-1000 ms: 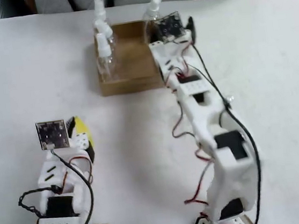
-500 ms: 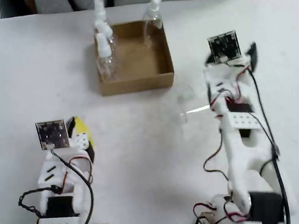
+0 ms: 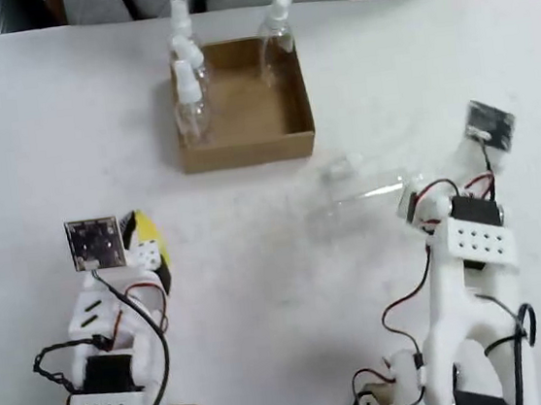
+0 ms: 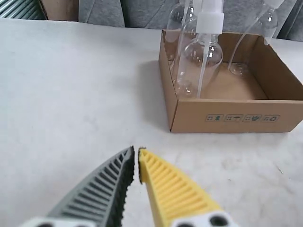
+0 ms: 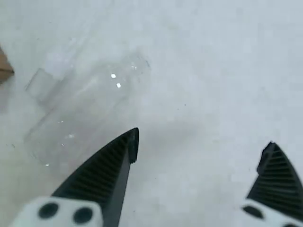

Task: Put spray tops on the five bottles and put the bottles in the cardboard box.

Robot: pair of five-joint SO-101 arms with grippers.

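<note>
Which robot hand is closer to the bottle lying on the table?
Right. The right gripper is open right beside the lying bottle; the left gripper is shut, far across the table.

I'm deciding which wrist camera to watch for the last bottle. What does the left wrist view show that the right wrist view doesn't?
Left wrist view: the cardboard box with standing bottles, spray tops on, beyond the shut left gripper. Right wrist view: a clear bottle lying on its side, near the open right gripper. Both: the white table; a brown sliver at the right wrist view's edge may be the box.
</note>
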